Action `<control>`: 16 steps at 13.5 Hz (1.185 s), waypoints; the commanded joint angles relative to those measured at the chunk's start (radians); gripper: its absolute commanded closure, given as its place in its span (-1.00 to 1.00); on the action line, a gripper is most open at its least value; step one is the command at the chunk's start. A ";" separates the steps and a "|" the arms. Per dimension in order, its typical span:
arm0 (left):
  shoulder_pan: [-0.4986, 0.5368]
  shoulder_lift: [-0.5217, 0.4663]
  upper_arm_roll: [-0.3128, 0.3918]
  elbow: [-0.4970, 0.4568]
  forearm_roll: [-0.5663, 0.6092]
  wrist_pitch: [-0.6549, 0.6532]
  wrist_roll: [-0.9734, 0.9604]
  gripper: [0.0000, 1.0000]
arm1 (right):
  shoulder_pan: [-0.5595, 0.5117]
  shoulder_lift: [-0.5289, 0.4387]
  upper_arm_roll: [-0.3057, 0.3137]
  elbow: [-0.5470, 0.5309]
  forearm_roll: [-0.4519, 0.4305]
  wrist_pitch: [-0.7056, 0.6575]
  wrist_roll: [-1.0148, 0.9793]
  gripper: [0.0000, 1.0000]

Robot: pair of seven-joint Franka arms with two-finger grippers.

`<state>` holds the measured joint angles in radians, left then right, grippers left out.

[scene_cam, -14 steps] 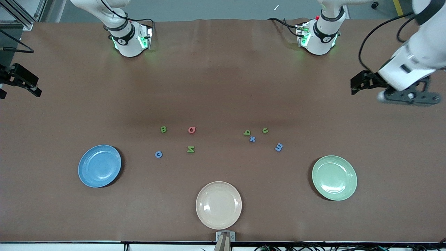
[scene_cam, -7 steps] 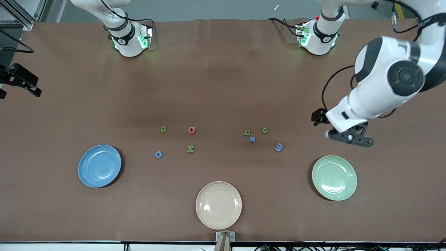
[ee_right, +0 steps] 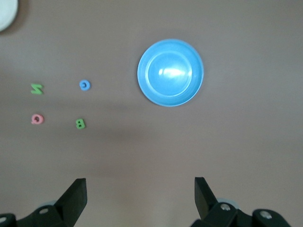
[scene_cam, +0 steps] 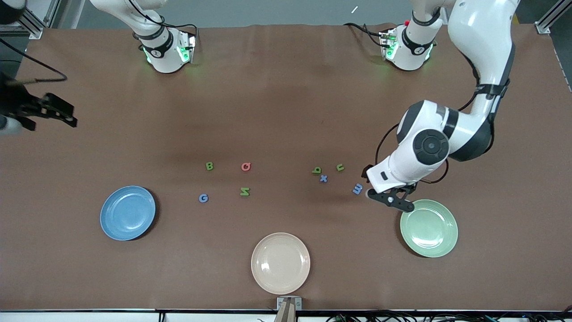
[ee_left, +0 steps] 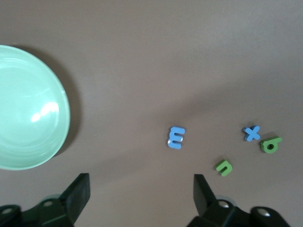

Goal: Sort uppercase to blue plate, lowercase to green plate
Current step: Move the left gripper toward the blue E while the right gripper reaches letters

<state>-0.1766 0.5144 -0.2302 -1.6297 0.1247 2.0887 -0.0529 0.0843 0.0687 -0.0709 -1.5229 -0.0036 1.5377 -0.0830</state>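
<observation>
Left end effector (scene_cam: 389, 199) hangs wide open over the brown bench (scene_cam: 286, 89) between the blue m (scene_cam: 357, 189) and green plate (scene_cam: 429, 228); right end effector (scene_cam: 42, 112) moves, wide open

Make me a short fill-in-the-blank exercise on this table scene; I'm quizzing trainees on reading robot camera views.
1. The left gripper hangs with fingers ____ beside the small blue foam letter m.
2. The glossy round cream plate holds ____ letters.
3. The small blue foam letter G lies nearest the round glossy ____ plate.
4. The small green foam letter b lies beside the small blue foam letter ____.

Missing words: open; no; blue; x
</observation>
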 commanded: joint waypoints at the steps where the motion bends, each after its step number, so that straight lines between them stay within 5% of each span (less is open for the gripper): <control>1: -0.008 0.019 0.000 -0.060 0.021 0.120 -0.005 -0.85 | 0.015 0.084 -0.003 0.017 0.013 0.004 0.019 -1.00; 5: -0.046 0.065 0.002 -0.104 0.059 0.191 -0.010 -0.60 | 0.025 0.160 -0.003 0.020 0.019 0.080 0.014 -1.00; 16: -0.047 0.173 0.006 -0.114 0.085 0.320 -0.013 -0.33 | 0.107 0.425 0.010 0.021 0.063 0.338 0.075 -1.00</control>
<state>-0.2234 0.6895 -0.2275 -1.7320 0.1871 2.3934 -0.0584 0.1702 0.4584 -0.0612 -1.5165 0.0260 1.8392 -0.0626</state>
